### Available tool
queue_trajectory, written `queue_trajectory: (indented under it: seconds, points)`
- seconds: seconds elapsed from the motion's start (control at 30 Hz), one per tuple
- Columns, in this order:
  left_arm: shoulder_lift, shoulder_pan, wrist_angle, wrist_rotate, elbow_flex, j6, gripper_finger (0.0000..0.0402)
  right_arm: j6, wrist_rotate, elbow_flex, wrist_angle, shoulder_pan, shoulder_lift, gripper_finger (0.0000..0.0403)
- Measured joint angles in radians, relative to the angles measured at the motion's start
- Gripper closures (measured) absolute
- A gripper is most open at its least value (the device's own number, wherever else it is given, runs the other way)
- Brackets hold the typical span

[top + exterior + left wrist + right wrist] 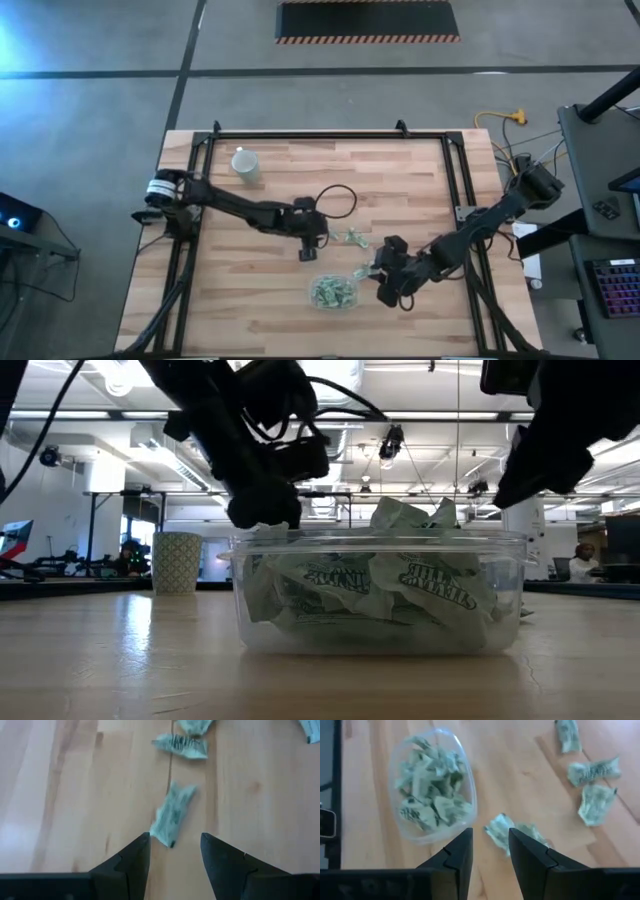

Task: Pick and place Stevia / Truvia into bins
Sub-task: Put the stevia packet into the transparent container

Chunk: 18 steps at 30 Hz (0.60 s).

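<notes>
the left gripper hangs over the table with its fingers parted narrowly and empty; a sachet lies just ahead of the tips, its long axis running away from them, near end almost at the gap, tilted slightly toward one finger. two more sachets lie farther ahead, lying crosswise. the right gripper is likewise narrowly open and empty, with a crumpled sachet flat on the wood just beyond its tips, reaching across the gap. the bin, heaped with sachets, sits beyond and to one side of those fingers, and three loose sachets lie off to the other side.
</notes>
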Motion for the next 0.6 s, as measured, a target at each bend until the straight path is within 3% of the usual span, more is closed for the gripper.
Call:
queue_trajectory:
  seconds: [0.2, 0.47, 0.6]
  points:
    - [0.048, 0.029, 0.084, 0.056, -0.001, 0.104, 0.0243, 0.05, 0.001, -0.023, -0.007, 0.016, 0.007, 0.0293]
    - [0.112, 0.036, 0.107, 0.095, 0.023, 0.106, 0.0243, 0.088, 0.0, -0.03, 0.001, 0.016, 0.008, 0.0296]
    - [0.11, 0.036, 0.083, 0.095, 0.025, 0.096, 0.0268, 0.095, 0.0, -0.03, 0.0, 0.016, 0.008, 0.0301]
